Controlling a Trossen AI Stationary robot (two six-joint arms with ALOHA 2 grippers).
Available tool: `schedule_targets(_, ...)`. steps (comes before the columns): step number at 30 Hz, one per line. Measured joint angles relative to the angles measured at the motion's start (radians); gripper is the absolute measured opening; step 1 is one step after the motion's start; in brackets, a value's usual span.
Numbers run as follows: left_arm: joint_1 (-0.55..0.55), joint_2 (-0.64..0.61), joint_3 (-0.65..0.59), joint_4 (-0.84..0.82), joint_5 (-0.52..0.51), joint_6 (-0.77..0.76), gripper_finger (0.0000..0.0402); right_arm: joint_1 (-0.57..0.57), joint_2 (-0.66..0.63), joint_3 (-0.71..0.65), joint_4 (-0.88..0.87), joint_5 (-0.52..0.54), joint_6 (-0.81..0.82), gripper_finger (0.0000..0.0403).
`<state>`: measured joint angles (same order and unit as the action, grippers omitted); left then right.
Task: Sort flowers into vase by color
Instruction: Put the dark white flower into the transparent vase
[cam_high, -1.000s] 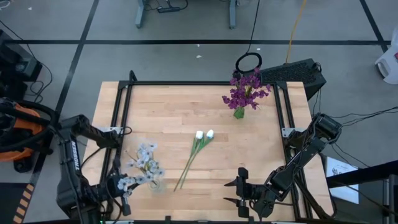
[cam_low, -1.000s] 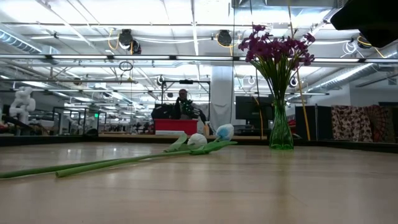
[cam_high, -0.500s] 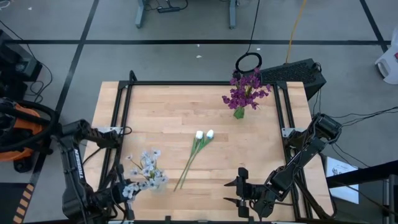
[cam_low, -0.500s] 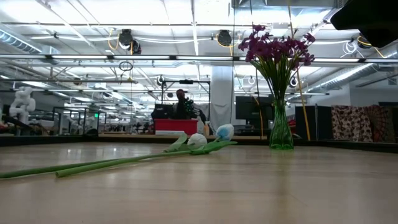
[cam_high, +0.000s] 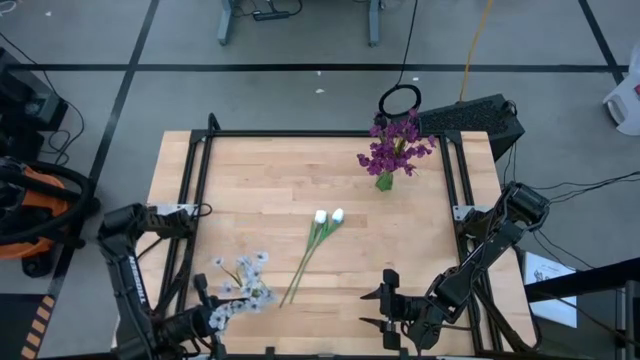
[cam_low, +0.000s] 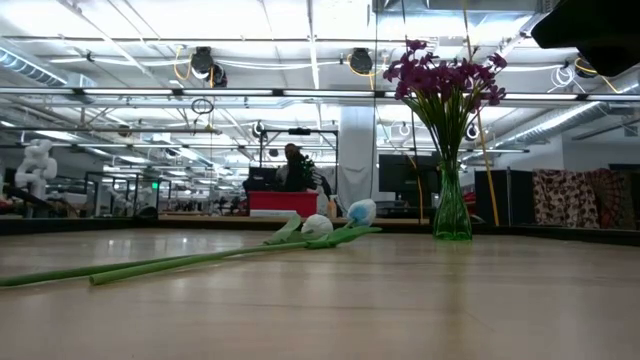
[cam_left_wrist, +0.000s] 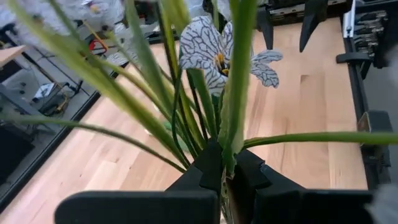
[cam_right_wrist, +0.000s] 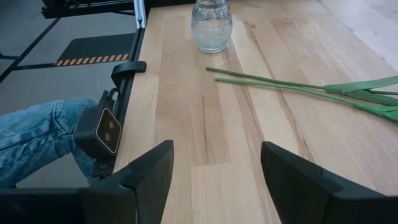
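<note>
Pulled back to the worktop's (cam_high: 270, 180) near edge, left tool (cam_left_wrist: 225, 180) pinches the pale blue sprig (cam_high: 240, 285). Right tool (cam_right_wrist: 214, 165) waits, fingers spread, by the same edge.

Left gripper (cam_left_wrist: 225, 177): cut off by the bottom edge in the left wrist view; in the high view it sits low at the frame's edge, half lost behind the pale sprig (cam_high: 240, 285).
Pale sprig: upper blossoms blurred and cut by the top edge in the left wrist view.
Clear vase (cam_right_wrist: 211, 25): neck and mouth cut off in the right wrist view; from above, perhaps under the sprig, too faint to tell.
Tulip stems (cam_low: 190, 260): one near end runs off the low view's left edge.
Person (cam_low: 292, 168): jeans-clad legs cut off by the left edge in the right wrist view.
</note>
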<state>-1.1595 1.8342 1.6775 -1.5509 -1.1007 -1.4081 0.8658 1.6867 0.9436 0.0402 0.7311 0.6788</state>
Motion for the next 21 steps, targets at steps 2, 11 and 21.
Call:
schedule_targets(2,0.008,0.006,0.0,0.0,0.007,-0.014,0.0013,0.0,0.0,0.0,0.0,0.0,0.001,0.0233)
schedule_targets(11,0.045,0.007,0.001,0.002,0.07,-0.028,0.0013,0.0,0.0,0.0,0.0,0.0,0.001,0.0233)
schedule_targets(21,0.061,0.007,0.001,0.004,0.102,-0.028,0.0013,0.0,0.0,0.0,0.0,-0.001,0.002,0.0233)
